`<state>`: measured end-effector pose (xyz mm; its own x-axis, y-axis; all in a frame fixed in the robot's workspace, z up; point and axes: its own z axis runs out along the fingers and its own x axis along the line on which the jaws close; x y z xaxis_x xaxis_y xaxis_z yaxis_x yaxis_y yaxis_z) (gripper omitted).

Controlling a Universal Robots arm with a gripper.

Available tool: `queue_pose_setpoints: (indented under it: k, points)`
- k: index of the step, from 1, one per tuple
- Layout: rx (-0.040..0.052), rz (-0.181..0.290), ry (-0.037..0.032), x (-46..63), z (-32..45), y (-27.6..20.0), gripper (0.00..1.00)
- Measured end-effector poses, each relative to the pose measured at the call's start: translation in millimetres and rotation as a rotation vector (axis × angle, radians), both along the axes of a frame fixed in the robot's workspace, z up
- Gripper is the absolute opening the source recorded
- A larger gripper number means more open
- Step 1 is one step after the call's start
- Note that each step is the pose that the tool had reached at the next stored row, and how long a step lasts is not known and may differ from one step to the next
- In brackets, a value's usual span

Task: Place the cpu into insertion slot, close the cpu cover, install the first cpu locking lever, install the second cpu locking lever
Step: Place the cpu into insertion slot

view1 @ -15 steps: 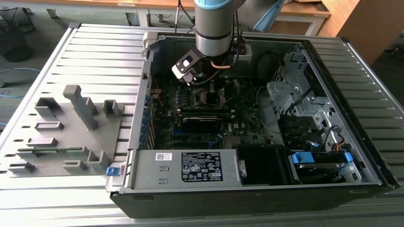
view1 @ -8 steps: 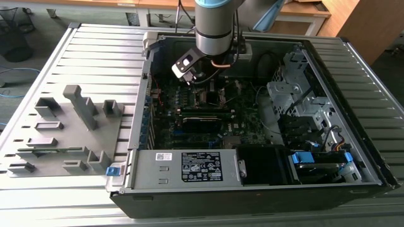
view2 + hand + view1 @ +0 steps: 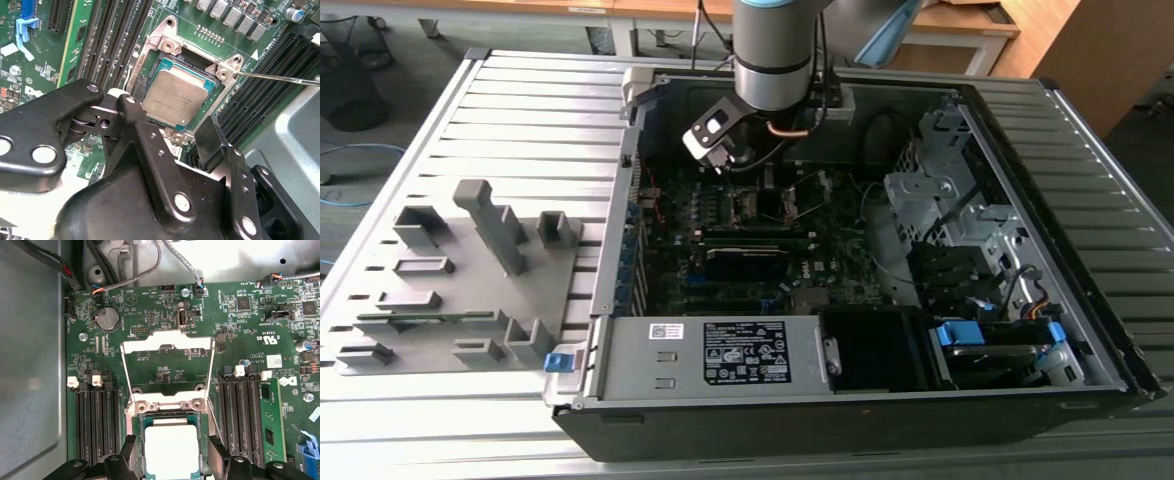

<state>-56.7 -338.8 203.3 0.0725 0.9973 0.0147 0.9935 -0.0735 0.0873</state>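
Observation:
The cpu (image 3: pixel 171 450) lies flat in its socket on the green motherboard, its dull silver top showing; the second wrist view has the cpu (image 3: pixel 175 97) seated the same way. The cpu cover (image 3: pixel 167 343), a thin silvery frame with a square window, stands swung up from its hinge beside the socket. A thin wire locking lever (image 3: pixel 280 77) sticks out from a socket corner, unlatched. My gripper (image 3: pixel 172 447) hovers just over the chip, open, one black finger (image 3: pixel 127 452) on each side and clear of it. In the exterior view the arm (image 3: pixel 774 60) reaches down over the socket (image 3: pixel 767 205).
Black memory slots (image 3: pixel 97 420) flank the socket on both sides. Cables (image 3: pixel 145 267) run along the case wall beyond the board. The case holds a power supply (image 3: pixel 707 355) and drive bays (image 3: pixel 961 220). A grey fixture tray (image 3: pixel 454 280) lies at the exterior view's left.

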Motion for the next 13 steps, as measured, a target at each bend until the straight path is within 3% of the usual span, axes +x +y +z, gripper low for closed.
queue_pose_setpoints:
  k: [11, 13]
  points:
    - [-0.0003, 0.0, 0.0001, 0.0, 1.1, 0.0, 0.65]
    - [-0.0002, 0.0, 0.0001, 0.0, 1.2, 0.0, 0.53]
